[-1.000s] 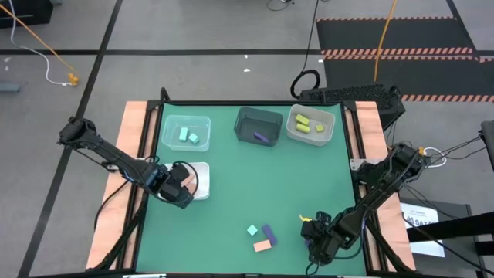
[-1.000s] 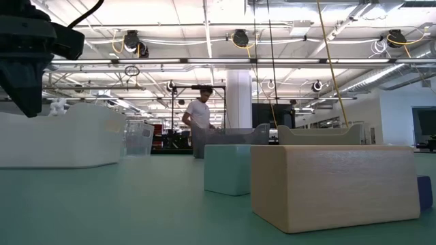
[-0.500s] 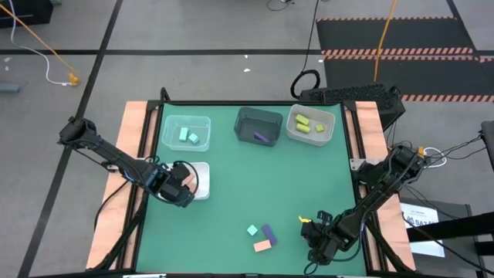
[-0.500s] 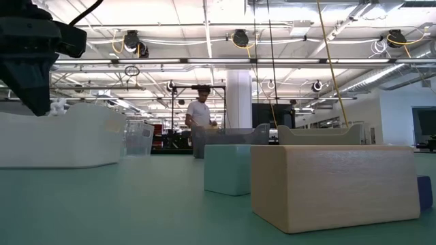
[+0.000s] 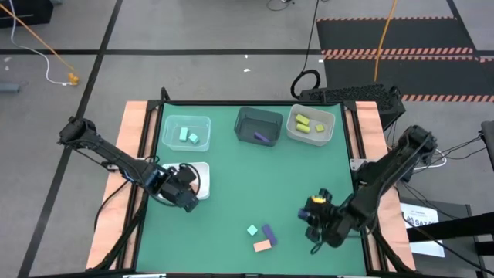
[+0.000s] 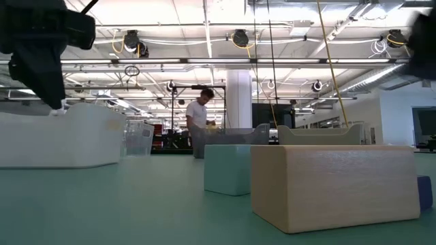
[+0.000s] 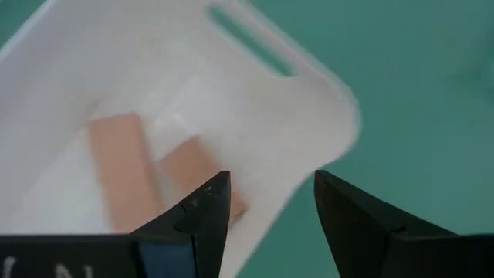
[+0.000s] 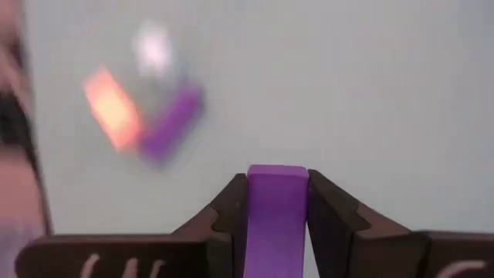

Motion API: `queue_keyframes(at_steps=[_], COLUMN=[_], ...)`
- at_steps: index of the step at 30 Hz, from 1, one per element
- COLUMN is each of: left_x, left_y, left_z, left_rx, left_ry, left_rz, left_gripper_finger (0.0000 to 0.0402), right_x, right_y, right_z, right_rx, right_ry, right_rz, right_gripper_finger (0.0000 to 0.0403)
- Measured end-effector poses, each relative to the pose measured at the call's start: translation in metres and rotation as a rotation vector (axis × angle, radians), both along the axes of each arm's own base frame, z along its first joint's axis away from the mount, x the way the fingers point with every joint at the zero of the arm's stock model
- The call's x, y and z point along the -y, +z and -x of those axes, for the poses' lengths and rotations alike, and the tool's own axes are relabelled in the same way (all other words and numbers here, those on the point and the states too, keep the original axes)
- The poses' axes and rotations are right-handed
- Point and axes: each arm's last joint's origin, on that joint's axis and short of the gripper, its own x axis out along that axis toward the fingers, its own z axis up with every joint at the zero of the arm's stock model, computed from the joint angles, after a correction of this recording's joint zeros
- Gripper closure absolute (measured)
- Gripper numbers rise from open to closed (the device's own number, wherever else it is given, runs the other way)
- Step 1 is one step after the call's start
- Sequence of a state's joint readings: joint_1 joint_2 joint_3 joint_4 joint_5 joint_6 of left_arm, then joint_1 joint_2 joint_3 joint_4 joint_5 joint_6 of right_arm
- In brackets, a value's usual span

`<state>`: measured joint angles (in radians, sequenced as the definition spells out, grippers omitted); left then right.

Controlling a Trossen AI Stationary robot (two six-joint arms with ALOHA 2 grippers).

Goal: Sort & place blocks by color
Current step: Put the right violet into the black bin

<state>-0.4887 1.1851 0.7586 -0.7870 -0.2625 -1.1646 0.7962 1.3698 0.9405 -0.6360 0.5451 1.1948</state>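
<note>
My right gripper [image 5: 315, 218] hangs over the near right of the green table, shut on a purple block [image 8: 276, 224]. Left of it a teal block [image 5: 252, 230], a purple bar [image 5: 268, 233] and a salmon bar [image 5: 264, 245] lie flat on the mat. My left gripper [image 5: 184, 194] hovers open at the white tray [image 5: 201, 171], touching nothing. In the left wrist view two salmon blocks [image 7: 120, 166] lie flat in the tray [image 7: 255, 116]. A clear bin [image 5: 185, 133] holds teal blocks, a dark bin [image 5: 258, 125] a purple one, and a light grey bin [image 5: 310, 125] yellow-green ones. My right gripper pinches the purple block by two opposite sides [image 8: 255, 208] between its two fingers. The fingers point down at the table from above. The block's end face [image 8: 276, 174] shows between the fingertips, and the block is lifted clear of the mat.
The three bins stand in a row along the far edge. Bare green mat [image 5: 255, 185] spreads across the middle. Wooden strips [image 5: 133, 154] border the table on both sides. A person [image 6: 199, 116] stands far off in the room beyond.
My right gripper has risen from the near right corner and gone toward the far edge. My left gripper has shifted slightly toward the table's right, over the tray.
</note>
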Motion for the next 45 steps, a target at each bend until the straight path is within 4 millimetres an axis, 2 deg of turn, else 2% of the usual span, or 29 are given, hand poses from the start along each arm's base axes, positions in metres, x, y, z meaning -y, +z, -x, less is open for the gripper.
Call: queue_keyframes(at_steps=[5, 11, 14, 17, 22, 24, 27, 34, 38, 45], left_x=[0.005, 0.005, -0.003, -0.013, -0.029, -0.035, -0.044, -0.048, -0.048, -0.063], left_y=[0.010, 0.041, 0.058, 0.075, 0.096, 0.103, 0.107, 0.103, 0.102, 0.097], left_z=[-0.018, -0.050, -0.061, -0.068, -0.074, -0.075, -0.080, -0.097, -0.110, -0.128], left_rx=[0.194, 0.614, 0.802, 0.944, 1.042, 1.075, 1.089, 1.068, 0.995, 0.872], left_ry=[-0.053, -0.189, -0.201, -0.209, -0.217, -0.212, -0.188, -0.215, -0.262, -0.178], left_rz=[0.062, 0.014, -0.125, -0.334, -0.707, -0.802, -0.890, -0.937, -1.059, -1.143], left_gripper_finger=[0.0215, 0.0215, 0.0215, 0.0215, 0.0215, 0.0215, 0.0215, 0.0215, 0.0215, 0.0215], right_x=[0.023, 0.048, 0.065, 0.086, 0.117, 0.126, 0.136, 0.158, 0.163, 0.161], right_y=[0.031, 0.059, 0.074, 0.092, 0.115, 0.120, 0.122, 0.110, 0.096, 0.087], right_z=[-0.009, -0.035, -0.054, -0.071, -0.082, -0.085, -0.094, -0.116, -0.130, -0.141], right_rx=[0.241, 0.426, 0.531, 0.670, 0.853, 0.898, 0.963, 1.034, 1.048, 1.105], right_ry=[-0.088, -0.084, -0.098, -0.184, -0.319, -0.278, -0.207, -0.310, -0.302, -0.238], right_rz=[0.092, 0.257, 0.339, 0.379, 0.423, 0.438, 0.469, 0.496, 0.479, 0.480], right_gripper_finger=[0.0321, 0.0310, 0.0312, 0.0312, 0.0312, 0.0311, 0.0311, 0.0310, 0.0310, 0.0310])
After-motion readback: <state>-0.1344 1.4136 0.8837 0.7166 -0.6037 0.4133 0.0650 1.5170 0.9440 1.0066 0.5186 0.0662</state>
